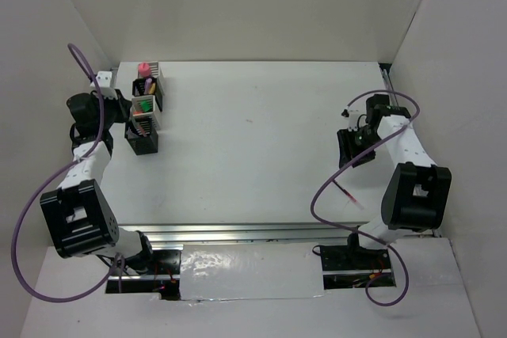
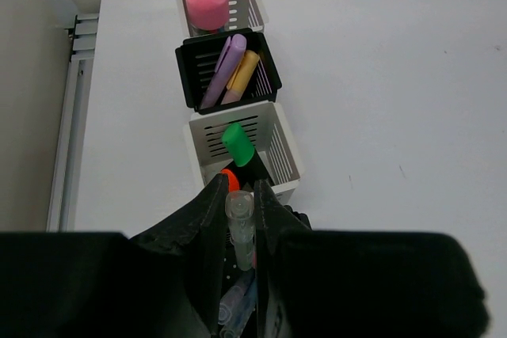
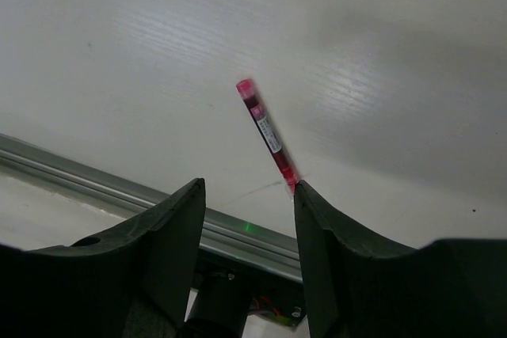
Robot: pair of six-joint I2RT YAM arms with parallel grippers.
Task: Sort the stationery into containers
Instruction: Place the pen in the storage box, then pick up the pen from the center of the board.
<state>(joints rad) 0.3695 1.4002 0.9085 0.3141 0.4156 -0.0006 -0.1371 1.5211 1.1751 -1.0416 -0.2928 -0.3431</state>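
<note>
No word, brand or number can be read in any of the three views. The nearest thing to print is a narrow pale label on the barrel of the pink pen, seen from the right wrist; it carries small dark marks, perhaps lettering or a barcode, but they are too blurred and small to make out

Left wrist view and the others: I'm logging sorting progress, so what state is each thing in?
left claw, shut on the clear-capped pen
right claw, open above the table
pink pen, lying loose on the table
pink marker, standing in the far white cup
green-capped marker, leaning in the nearer white cup
</note>
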